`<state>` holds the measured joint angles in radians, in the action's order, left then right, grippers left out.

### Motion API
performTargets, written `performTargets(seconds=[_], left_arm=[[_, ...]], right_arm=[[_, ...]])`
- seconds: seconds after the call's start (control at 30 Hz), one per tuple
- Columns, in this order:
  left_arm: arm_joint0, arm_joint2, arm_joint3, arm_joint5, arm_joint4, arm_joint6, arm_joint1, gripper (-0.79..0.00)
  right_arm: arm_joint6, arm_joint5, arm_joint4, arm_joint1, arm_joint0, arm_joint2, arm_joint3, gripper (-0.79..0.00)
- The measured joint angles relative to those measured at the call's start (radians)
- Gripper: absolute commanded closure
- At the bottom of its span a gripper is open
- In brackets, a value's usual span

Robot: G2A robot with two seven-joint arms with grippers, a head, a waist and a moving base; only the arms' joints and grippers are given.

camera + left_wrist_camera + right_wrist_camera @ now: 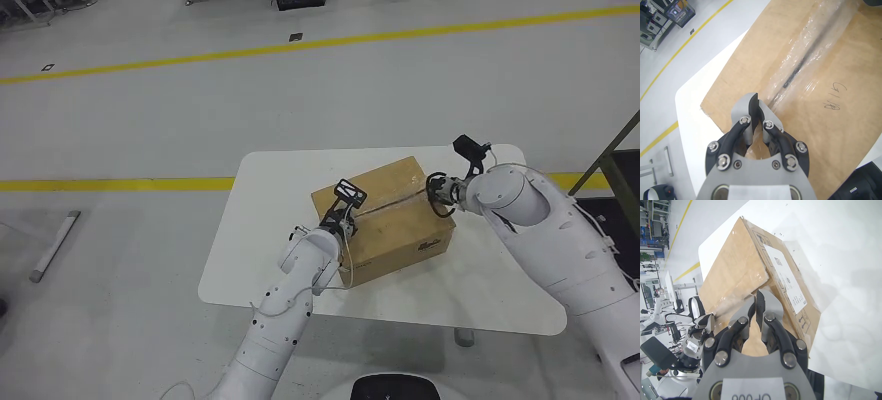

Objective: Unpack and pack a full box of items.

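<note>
A brown cardboard box (pixel 390 225) stands on the white table (pixel 480 290), its top flaps closed along a seam under clear tape (pixel 800 56). My left gripper (pixel 350 210) is shut, with its tips (pixel 756 98) down on the box top (pixel 829 113) at the near-left end of the seam. My right gripper (pixel 436 193) is also shut, its tips (pixel 756 294) at the other end of the seam where the tape looks torn and a flap (pixel 734 262) sits slightly raised. The left gripper (pixel 706 321) shows at the seam's far end in the right wrist view. Nothing shows between either pair of fingers.
A white shipping label (pixel 785 275) is stuck on the box's end face. Bare tabletop (pixel 838 256) surrounds the box on every side. A grey tube (pixel 55 245) lies on the floor to the left, and a metal rack (pixel 610 150) stands beyond the table's right edge.
</note>
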<state>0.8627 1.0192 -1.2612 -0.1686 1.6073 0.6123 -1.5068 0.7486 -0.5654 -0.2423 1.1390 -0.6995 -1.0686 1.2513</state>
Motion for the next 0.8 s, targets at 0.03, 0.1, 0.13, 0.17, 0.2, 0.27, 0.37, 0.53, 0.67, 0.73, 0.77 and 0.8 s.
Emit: performTargets(seconds=[0.03, 0.1, 0.13, 0.17, 0.2, 0.27, 0.37, 0.53, 0.67, 0.73, 0.77, 0.8], left_arm=[[0.000, 0.000, 0.001, 0.000, 0.001, 0.000, 0.000, 0.000], [0.000, -0.002, 0.003, 0.001, 0.003, -0.001, -0.001, 0.000], [0.000, -0.003, 0.003, 0.001, 0.004, -0.002, -0.001, 0.000], [0.001, -0.003, 0.004, 0.000, 0.005, -0.003, -0.001, 0.000], [0.001, -0.004, 0.006, 0.000, 0.005, -0.003, -0.002, 0.000], [0.001, -0.005, 0.006, 0.000, 0.004, -0.003, -0.002, 0.000], [0.001, -0.007, 0.006, 0.000, 0.006, -0.003, -0.004, -0.062], [0.002, -0.006, -0.001, 0.006, 0.010, -0.002, -0.005, -0.785], [0.009, 0.001, -0.018, 0.000, 0.011, -0.020, -0.003, -0.785], [0.018, 0.008, -0.031, -0.002, 0.015, -0.029, -0.001, -0.785], [0.022, 0.013, -0.038, 0.000, 0.017, -0.032, 0.001, -0.785], [0.029, 0.019, -0.050, 0.002, 0.020, -0.037, 0.002, -0.785]], right_arm=[[0.002, -0.001, -0.002, -0.001, 0.000, -0.003, -0.002, -0.157], [0.005, -0.004, -0.005, -0.003, -0.002, -0.013, -0.003, -0.185], [0.005, -0.005, -0.005, -0.004, -0.004, -0.018, -0.002, -0.209], [0.006, -0.006, -0.006, -0.006, -0.006, -0.024, -0.002, -0.243], [0.006, -0.007, -0.007, -0.007, -0.009, -0.031, 0.000, -0.259], [0.007, -0.009, -0.009, -0.010, -0.015, -0.041, 0.004, -0.271], [0.007, -0.015, -0.013, -0.014, -0.025, -0.054, 0.011, -0.271], [-0.012, -0.017, 0.006, -0.020, -0.049, -0.098, 0.039, -0.283], [-0.057, -0.009, 0.066, -0.024, -0.084, -0.158, 0.081, -0.259], [-0.093, 0.013, 0.103, -0.025, -0.114, -0.189, 0.113, -0.215], [-0.109, 0.024, 0.118, -0.025, -0.128, -0.201, 0.127, -0.212], [-0.131, 0.040, 0.139, -0.025, -0.148, -0.215, 0.144, -0.172]])
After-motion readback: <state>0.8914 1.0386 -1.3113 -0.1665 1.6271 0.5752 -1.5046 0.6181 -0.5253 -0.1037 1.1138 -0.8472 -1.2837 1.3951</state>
